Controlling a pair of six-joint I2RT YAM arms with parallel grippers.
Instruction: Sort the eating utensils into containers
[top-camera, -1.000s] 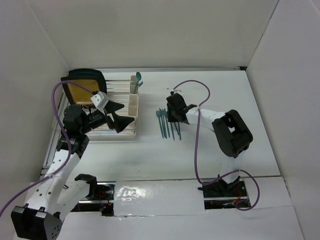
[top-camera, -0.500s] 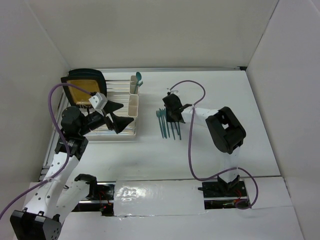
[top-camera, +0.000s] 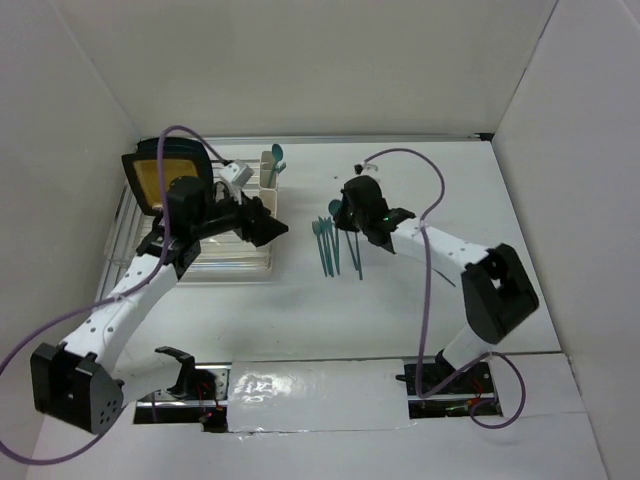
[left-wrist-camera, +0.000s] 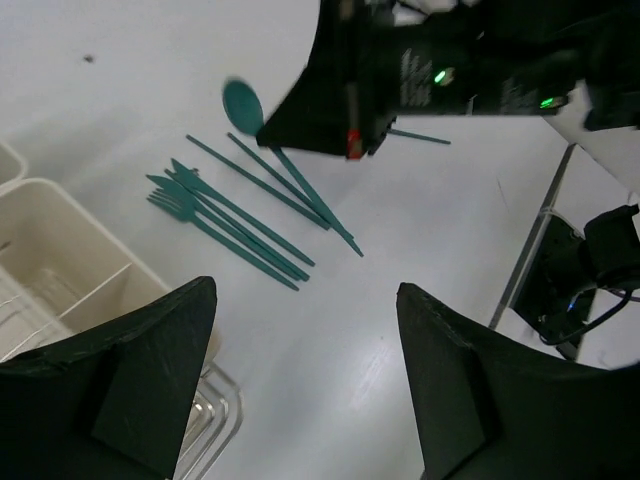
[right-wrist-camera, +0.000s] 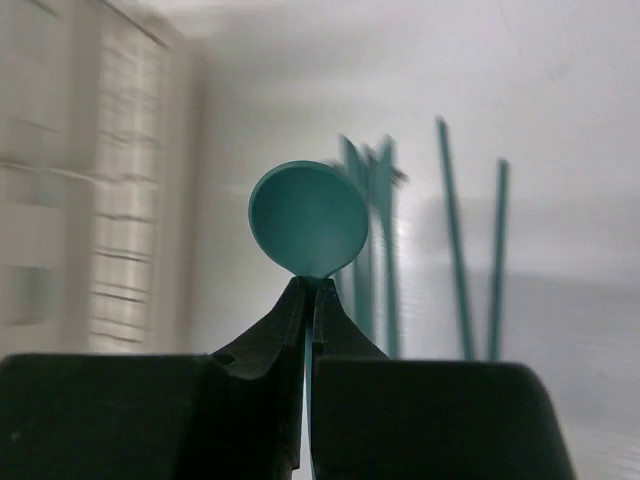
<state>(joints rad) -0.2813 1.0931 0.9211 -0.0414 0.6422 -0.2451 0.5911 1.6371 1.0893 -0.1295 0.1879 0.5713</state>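
Left claw (top-camera: 266, 220) jaws wide apart, empty, hovering over the near end of the clear-and-white wire dish rack (top-camera: 215, 262). Black-rimmed yellow plate (top-camera: 160, 175) stands in the rack behind this claw, not part of the job.

Two tall cream-white rectangular plastic cups sit at the rack's edge, right under and beside the left claw. The near cup (top-camera: 267, 212) looks empty. The far cup (top-camera: 268, 168) already holds one dark teal plastic spoon (top-camera: 278, 153), bowl up. Likely the spoon cup, so the near one is for forks.

Ahead of the left claw, between both claws, a bunch of thin dark teal plastic forks and handles (left-wrist-camera: 230, 225) lies flat on the white table (top-camera: 330, 310). Tines point toward the far edge of the table and the handles fan out, some crossing. Unsorted yet.

Right claw (right-wrist-camera: 308, 300) pinched shut on a dark teal plastic spoon (right-wrist-camera: 308, 218), gripped on the handle just below the round bowl. Bowl sticks up past the fingertips, lifted clear of the table above the far end of the bunch. A grip near the bowl keeps the thin handle from swinging and leaves it free to drop in handle-first. Right wrist view is motion-blurred, rack only a smear at left.

One more teal stick (left-wrist-camera: 420, 137) lies apart on the table behind the right claw, type unclear.

Judged step: carry the held spoon to the far cup.
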